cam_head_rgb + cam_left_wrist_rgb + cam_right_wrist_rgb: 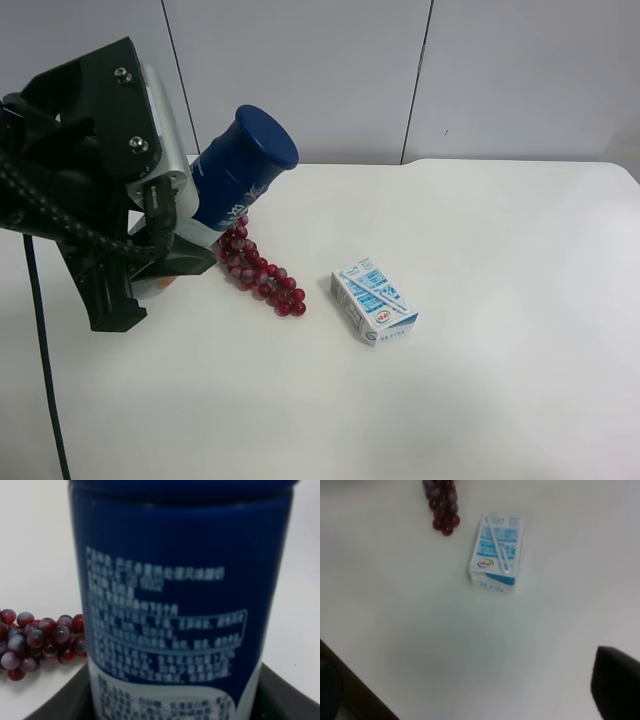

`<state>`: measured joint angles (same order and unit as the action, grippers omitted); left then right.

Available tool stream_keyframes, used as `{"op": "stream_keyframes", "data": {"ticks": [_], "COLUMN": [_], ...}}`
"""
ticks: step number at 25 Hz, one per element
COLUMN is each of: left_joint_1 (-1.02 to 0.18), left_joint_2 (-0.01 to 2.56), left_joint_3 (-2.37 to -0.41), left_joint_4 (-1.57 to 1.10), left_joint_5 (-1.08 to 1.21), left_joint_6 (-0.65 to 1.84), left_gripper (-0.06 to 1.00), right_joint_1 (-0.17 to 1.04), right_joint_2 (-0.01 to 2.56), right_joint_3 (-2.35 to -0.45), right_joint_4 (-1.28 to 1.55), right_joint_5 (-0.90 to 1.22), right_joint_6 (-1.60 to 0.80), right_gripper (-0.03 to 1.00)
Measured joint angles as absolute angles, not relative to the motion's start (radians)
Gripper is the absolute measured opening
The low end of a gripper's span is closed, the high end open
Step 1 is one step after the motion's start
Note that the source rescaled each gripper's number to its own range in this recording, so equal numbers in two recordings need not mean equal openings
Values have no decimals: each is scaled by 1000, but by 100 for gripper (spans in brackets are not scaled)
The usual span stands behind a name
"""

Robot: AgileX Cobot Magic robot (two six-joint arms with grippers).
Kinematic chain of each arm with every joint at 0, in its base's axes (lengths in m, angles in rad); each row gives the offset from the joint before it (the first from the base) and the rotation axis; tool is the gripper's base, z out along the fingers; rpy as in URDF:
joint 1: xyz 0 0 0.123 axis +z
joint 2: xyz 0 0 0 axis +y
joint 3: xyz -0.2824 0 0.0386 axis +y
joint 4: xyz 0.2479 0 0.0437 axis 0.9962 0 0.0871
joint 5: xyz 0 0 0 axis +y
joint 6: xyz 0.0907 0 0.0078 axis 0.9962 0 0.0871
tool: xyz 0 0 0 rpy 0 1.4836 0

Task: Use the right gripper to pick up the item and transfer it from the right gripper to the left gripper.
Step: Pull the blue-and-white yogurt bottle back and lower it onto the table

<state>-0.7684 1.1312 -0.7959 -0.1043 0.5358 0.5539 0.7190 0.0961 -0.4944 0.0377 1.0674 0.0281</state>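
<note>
The bottle, dark blue at the cap and upper part and white lower down, is held tilted above the table, cap towards the camera. My left gripper, bulky and black with a silver-grey screwed plate, is shut on its lower body. In the left wrist view the bottle fills the frame, with a black finger on each side at its white base. My right gripper is out of the exterior high view. Its wrist view shows two black fingers at the frame's edges with nothing held.
A bunch of red grapes lies on the white table just under the bottle. A blue-white carton box lies flat beside it. Both also show in the right wrist view, grapes and carton. The table's edge is close by there.
</note>
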Motion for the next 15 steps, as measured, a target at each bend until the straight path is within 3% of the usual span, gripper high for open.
{"op": "stream_keyframes", "data": {"ticks": [5, 15], "left_joint_1": [-768, -768], "left_joint_2": [1131, 1131], "left_joint_3": [-796, -796], "left_joint_4": [-104, -104], "left_joint_5": [536, 496], "left_joint_6": [554, 554], "left_gripper": [6, 6], "right_joint_1": [658, 270], "right_joint_2": [96, 15], "right_joint_3": [-494, -494], "right_joint_4": [38, 38], "right_joint_5": [1064, 1063], "right_joint_6": [28, 29], "right_gripper": [100, 100]}}
